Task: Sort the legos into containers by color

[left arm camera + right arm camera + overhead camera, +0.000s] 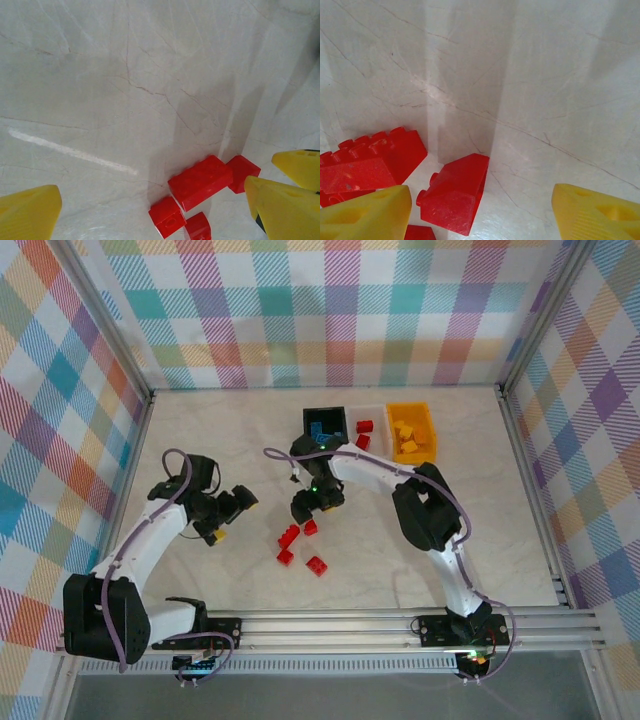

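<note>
Several red legos lie loose mid-table: a long one [290,535], a small one [310,528] and two nearer ones [285,556] [317,565]. My right gripper [317,502] hangs just above them, open, its yellow fingers [370,212] on either side of a sloped red lego [452,192] on the table; that lego sits close to the left finger. My left gripper [228,512] stands open to the left of the cluster, holding nothing; in its wrist view the red legos [200,181] lie ahead between its fingers [282,205]. The containers stand at the back: black [325,412], white [376,418], orange [411,410].
Blue bricks lie in the black bin, red ones in the white bin and yellow ones in the orange bin. A longer red brick [370,162] lies left of the sloped one. Chequered walls close in the table on three sides; a metal rail [350,625] runs along the near edge.
</note>
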